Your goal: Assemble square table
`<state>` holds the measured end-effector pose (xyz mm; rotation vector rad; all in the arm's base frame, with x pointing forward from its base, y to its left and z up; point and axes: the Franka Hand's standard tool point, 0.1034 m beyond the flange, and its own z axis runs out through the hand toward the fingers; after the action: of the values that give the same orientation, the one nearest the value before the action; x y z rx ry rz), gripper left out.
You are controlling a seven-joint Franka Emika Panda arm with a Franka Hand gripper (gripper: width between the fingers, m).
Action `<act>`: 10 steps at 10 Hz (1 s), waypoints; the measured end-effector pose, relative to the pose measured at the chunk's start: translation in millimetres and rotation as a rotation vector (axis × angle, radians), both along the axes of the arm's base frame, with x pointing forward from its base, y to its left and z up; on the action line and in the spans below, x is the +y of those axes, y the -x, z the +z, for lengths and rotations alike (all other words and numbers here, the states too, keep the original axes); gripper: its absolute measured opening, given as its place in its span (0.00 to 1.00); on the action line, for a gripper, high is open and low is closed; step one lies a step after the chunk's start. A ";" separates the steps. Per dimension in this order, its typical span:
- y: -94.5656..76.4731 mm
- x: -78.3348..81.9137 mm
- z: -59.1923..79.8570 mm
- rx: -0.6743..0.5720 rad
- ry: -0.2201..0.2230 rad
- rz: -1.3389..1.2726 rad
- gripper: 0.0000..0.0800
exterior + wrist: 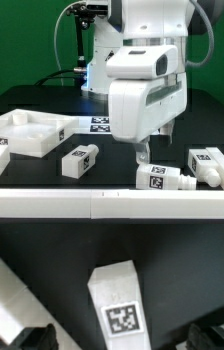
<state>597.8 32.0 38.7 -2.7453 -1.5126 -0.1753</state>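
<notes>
Saw the white plastic tray-like top (30,130), square with a raised rim, at the exterior view's left. Counted three chunky tagged legs (80,160) lying on the black table (115,165). Found the gripper (120,339) above one blocky leg (118,294), fingers (32,339) wide apart, not touching it.

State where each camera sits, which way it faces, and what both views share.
Exterior view: off the arm, facing it; shows the arm, the top and legs.
Wrist view: on the wrist, looking down at one leg between the open gripper's fingertips.
Shared: probably that leg, lying under the gripper.
</notes>
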 end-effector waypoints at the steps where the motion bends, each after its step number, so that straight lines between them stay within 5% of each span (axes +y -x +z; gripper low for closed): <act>1: 1.7 1.9 -7.3 -0.006 -0.003 -0.004 0.81; 4: 6.9 -2.6 -26.9 -0.026 -0.009 -0.015 0.81; 6: 6.8 -2.1 -26.4 -0.025 -0.009 -0.015 0.80; 8: 6.9 -2.1 -26.5 -0.025 -0.009 -0.015 0.36; 10: 6.8 -2.2 -26.4 -0.026 -0.009 -0.015 0.36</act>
<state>591.0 29.8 12.3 -2.7586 -1.4936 -0.2175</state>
